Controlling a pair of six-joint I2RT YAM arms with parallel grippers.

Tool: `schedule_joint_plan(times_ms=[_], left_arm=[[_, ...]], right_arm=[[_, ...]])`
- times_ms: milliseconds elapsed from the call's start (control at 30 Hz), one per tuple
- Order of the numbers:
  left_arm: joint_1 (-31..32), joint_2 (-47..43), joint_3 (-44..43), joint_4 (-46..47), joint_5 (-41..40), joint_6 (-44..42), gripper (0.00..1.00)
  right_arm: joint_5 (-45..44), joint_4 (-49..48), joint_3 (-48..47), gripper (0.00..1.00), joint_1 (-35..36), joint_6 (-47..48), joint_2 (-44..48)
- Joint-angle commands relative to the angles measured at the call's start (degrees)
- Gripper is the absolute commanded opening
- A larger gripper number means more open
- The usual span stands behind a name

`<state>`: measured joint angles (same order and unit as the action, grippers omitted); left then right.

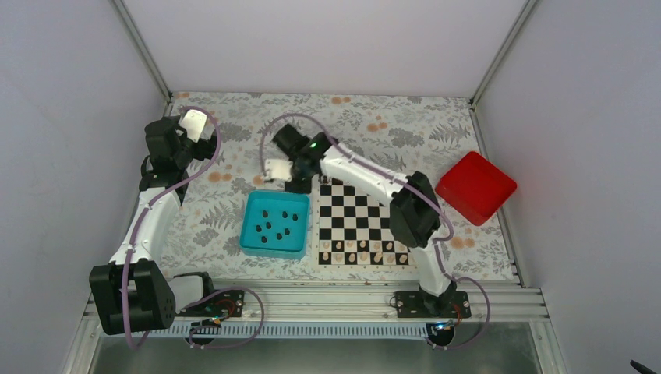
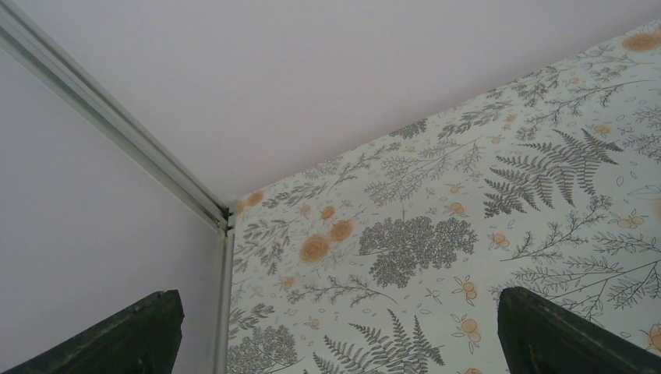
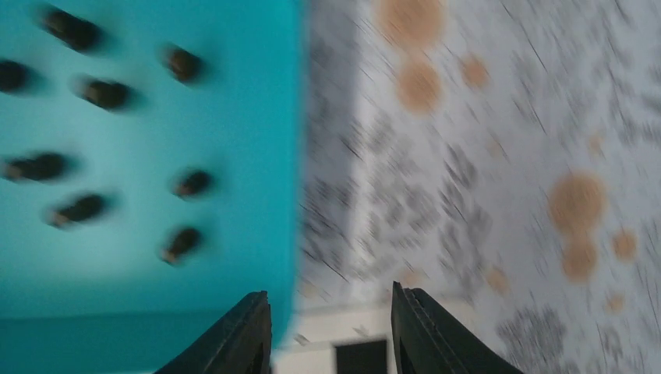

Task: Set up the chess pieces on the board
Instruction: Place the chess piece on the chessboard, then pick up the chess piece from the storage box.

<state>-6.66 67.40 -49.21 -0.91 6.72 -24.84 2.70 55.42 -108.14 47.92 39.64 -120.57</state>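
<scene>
Right pincer (image 3: 331, 300) hangs released at the far-right corner of the teal tray (image 1: 273, 251), chess pieces (image 1: 274, 224) inside. Left pincer (image 2: 337, 296) gapes, well left of it.

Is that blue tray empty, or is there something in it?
Not empty. Several small dark chess pieces lie scattered inside the tray, clear in the top view.

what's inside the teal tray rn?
Eight dark pieces lie loose in the tray; nothing else shows inside. Nothing covers it in the top view. Piece types are too small and blurred to tell.
</scene>
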Motion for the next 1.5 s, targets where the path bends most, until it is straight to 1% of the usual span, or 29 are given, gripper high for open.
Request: schedule_joint_plan(times_ms=[0,100,200,367,500,1000,1467], left_arm=[[-0.3,0.3,0.2,1.4,1.3,-0.2,1.0],[-0.3,0.0,0.3,1.3,1.2,-0.1,1.0],[-0.3,-0.3,0.3,1.3,1.2,-0.1,1.0],[-0.3,-0.4,0.4,1.3,1.1,-0.1,1.0],[-0.3,-0.6,0.4,1.4,1.1,-0.1,1.0],[-0.4,-0.7,0.6,1.6,1.1,-0.1,1.0],[-0.6,-0.7,0.8,1.6,1.5,-0.1,1.0]], right_arm=[[1.2,1.9,-1.7,0.41,7.1,-1.5,0.2],[1.5,0.7,-2.9,0.41,9.7,-1.7,-1.7],[1.8,-1.0,-3.8,0.39,10.5,-2.3,-4.0],[1.9,-1.0,-6.4,0.38,11.3,-2.5,-8.3],[2.2,-3.6,-6.3,0.35,11.3,-3.2,-9.4],[4.1,-5.4,-7.8,0.36,11.6,-3.7,-13.2],[6.0,-7.8,-6.9,0.36,12.5,-4.5,-15.4]])
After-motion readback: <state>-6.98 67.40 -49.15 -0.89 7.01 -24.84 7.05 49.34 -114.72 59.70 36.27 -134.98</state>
